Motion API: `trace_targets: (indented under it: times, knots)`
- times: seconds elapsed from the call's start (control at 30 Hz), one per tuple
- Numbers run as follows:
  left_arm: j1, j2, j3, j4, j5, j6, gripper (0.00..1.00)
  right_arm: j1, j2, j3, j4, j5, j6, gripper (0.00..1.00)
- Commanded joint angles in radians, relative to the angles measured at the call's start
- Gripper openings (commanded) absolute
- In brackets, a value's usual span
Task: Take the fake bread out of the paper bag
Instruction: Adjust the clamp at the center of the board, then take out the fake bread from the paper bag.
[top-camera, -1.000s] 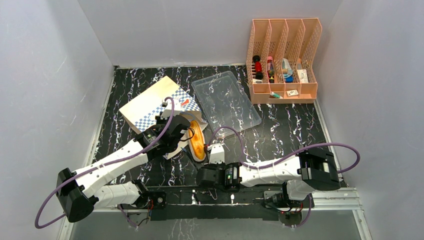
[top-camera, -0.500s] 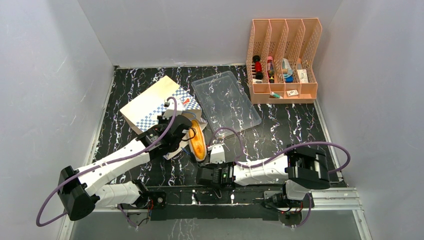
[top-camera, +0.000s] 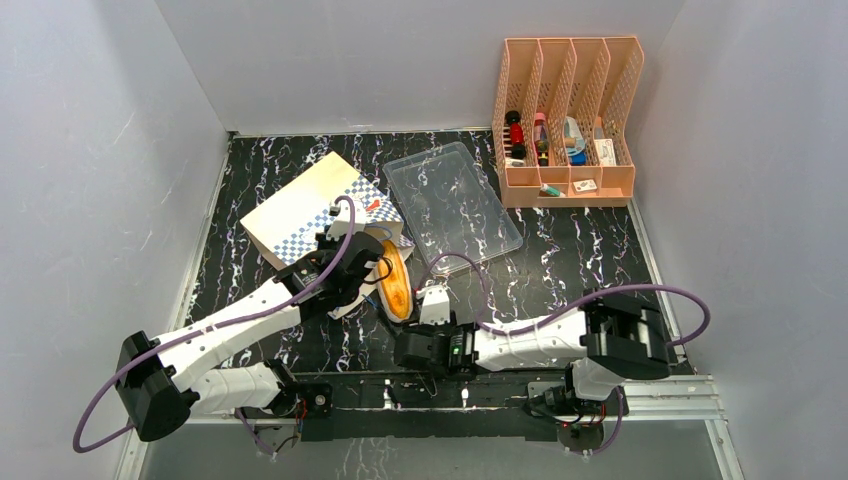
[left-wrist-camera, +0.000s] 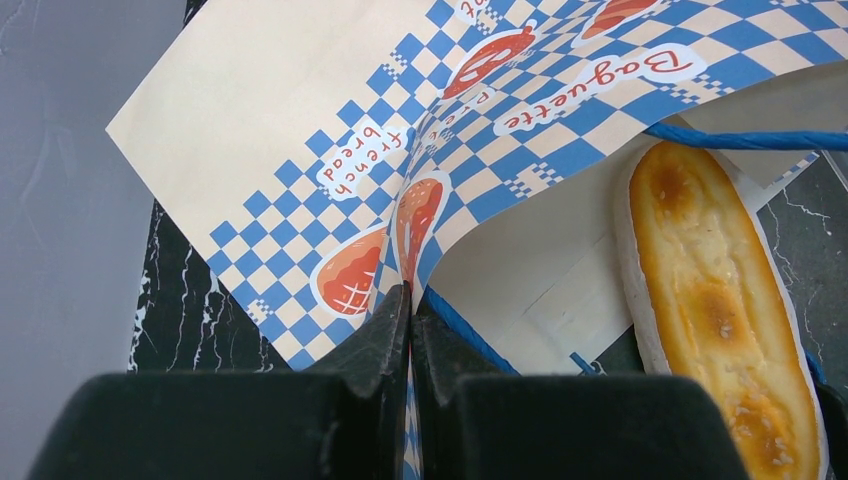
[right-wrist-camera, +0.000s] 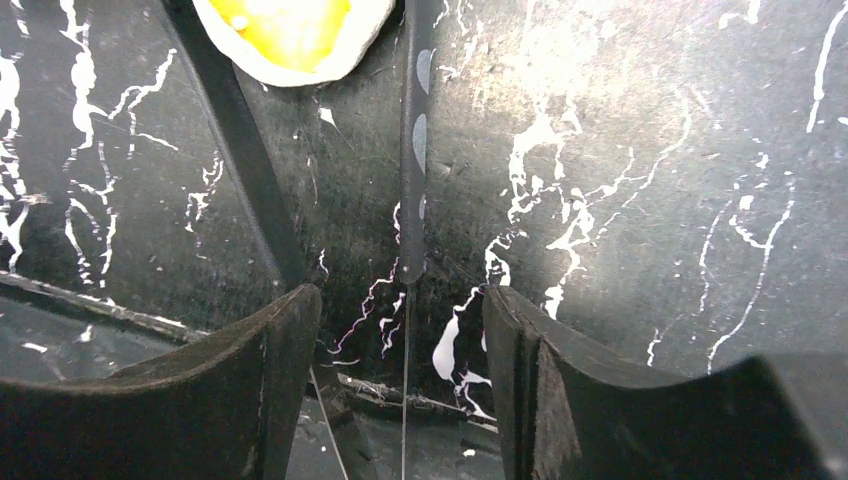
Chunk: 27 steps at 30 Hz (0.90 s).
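The paper bag (top-camera: 300, 205) lies flat on its side to my left. It is pale cream with a blue-and-white checkered band, orange pastry logos and the words "French bread" and "Baguette". Its mouth opens toward the table's middle, and my left gripper (left-wrist-camera: 410, 295) is pinched tight on the upper edge of that mouth. One piece of the fake bread, a long orange-tan bun (left-wrist-camera: 715, 300) with a pale rim, lies at the open mouth, partly on the bag's lower flap, with a blue cord handle (left-wrist-camera: 740, 138) crossing above its far end.

Black marbled table (top-camera: 560, 270), paper bag (top-camera: 300, 205), clear tray (top-camera: 450, 200), pink organizer (top-camera: 600, 195) (back right)
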Motion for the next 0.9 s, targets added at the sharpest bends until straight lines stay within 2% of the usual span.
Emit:
trace_targets:
  times: [0.0, 0.1, 0.27, 0.53, 0.73, 0.87]
  knots:
    - [0.000, -0.013, -0.013, 0.008, -0.005, -0.012, 0.00, 0.019, -0.105, -0.035, 0.070, 0.068, -0.003, 0.60]
    - [0.000, -0.013, -0.010, 0.008, -0.006, -0.014, 0.00, 0.032, -0.114, -0.027, 0.040, 0.094, -0.009, 0.60]
    - [-0.001, -0.013, -0.006, 0.007, -0.005, -0.012, 0.00, 0.078, -0.088, -0.010, 0.035, 0.123, -0.044, 0.68]
    - [-0.001, -0.025, -0.014, -0.001, -0.004, -0.022, 0.00, 0.100, 0.002, 0.020, 0.030, 0.159, -0.044, 0.68]
    - [0.000, -0.027, -0.020, -0.002, -0.002, -0.030, 0.00, 0.099, 0.030, 0.023, 0.032, 0.180, -0.044, 0.62]
    - [0.000, -0.024, -0.027, -0.001, 0.003, -0.037, 0.00, 0.099, 0.058, 0.035, 0.038, 0.185, -0.053, 0.50]
